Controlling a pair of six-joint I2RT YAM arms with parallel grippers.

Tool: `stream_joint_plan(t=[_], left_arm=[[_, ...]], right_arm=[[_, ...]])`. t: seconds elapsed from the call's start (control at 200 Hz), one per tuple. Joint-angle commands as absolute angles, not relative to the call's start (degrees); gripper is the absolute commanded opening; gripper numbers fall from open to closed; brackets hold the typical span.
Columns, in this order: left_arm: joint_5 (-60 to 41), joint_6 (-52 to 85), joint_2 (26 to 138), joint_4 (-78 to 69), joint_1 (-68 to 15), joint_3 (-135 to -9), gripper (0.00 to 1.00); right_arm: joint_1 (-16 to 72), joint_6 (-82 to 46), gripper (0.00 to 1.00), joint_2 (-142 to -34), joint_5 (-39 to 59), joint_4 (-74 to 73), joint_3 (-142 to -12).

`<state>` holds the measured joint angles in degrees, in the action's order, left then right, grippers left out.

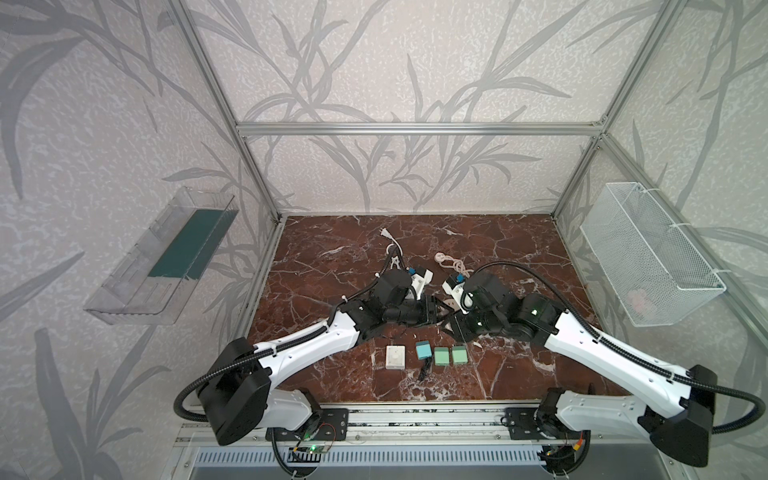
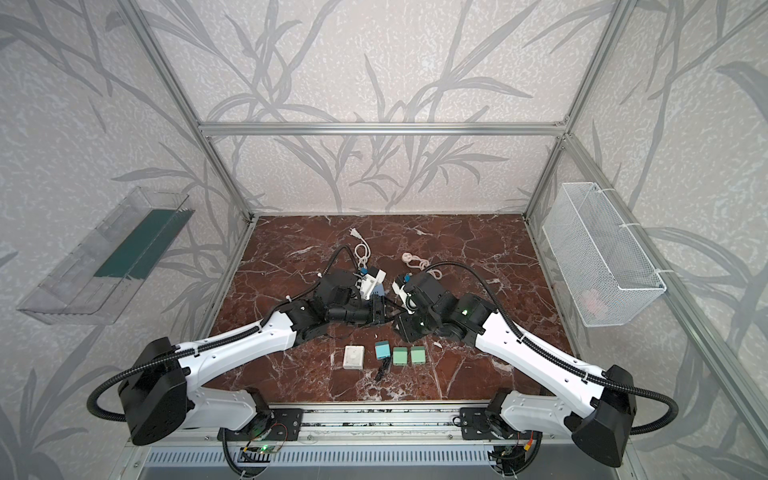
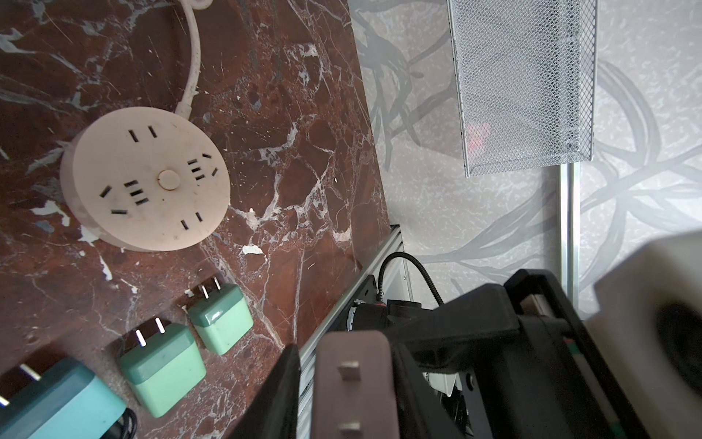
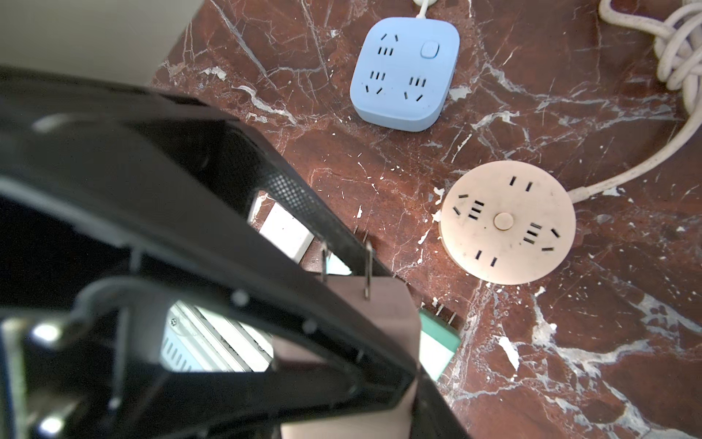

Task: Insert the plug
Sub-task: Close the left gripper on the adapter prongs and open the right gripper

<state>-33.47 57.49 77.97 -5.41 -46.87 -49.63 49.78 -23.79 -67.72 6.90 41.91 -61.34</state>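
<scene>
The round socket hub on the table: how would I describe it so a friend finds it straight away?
On the red marble tabletop, look just past the prongs of the green plugs. The round socket hub is a cream disc with a centre button and pale cable; the blue hub nearby is a rounded square.

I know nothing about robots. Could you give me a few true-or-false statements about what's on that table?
1. The round socket has nothing plugged in. True.
2. The blue socket is round. False: it is square with rounded corners.
3. Two green plugs lie side by side on the table. True.
4. The basket stands on the table. False: it hangs off to the side, above it.
5. The brown plug sits in a socket. False: its prongs are bare, away from both sockets.
</scene>
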Motion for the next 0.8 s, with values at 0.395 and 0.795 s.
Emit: stream_joint_plan(t=[0.395,0.795], left_arm=[[-34.6,58.7,78.9,-5.4,-46.3,-49.2,0.0],[-32.3,70.3,75.3,-17.1,-35.4,-42.6,0.0]], right_arm=[[50.1,-23.3,0.54,-66.6,4.6,37.1,-62.0],[49.8,-22.0,0.78,-61.1,0.5,34.1,-59.8]])
